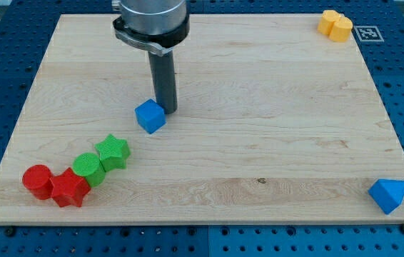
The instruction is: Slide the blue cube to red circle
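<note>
Left of the board's middle, my tip [167, 108] stands on the wooden table top [259, 143], just beside the blue cube [150, 116], at the cube's upper-right side; whether they touch, I cannot tell. I carry no jaws, only the straight dark rod. Near the bottom left corner lies a cluster: the red circle [37, 180] sits closest to the left edge, a red star-like block [69, 188] touching it, then a green cylinder [88, 168] and a green star [113, 151] running up toward the cube. The blue cube is well apart from the red circle. A blue wedge-shaped block [388, 195] sits at the bottom right corner, a yellow-orange block [335, 25] at the top right corner
</note>
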Tool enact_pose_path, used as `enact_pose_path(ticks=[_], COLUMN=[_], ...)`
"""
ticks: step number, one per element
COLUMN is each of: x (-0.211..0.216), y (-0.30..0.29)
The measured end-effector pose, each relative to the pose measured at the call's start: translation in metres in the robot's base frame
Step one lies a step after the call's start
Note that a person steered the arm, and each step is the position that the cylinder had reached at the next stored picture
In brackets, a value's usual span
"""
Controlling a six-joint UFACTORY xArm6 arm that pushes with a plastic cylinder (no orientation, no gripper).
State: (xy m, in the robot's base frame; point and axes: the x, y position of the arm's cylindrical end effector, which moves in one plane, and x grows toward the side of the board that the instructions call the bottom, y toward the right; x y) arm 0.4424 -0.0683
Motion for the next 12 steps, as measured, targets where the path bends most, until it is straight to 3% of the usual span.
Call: enact_pose_path(ticks=[4, 7, 9, 12], x=[0.026, 0.033, 0.015, 0.015], y=[0.002, -0.074, -0.122, -0.134])
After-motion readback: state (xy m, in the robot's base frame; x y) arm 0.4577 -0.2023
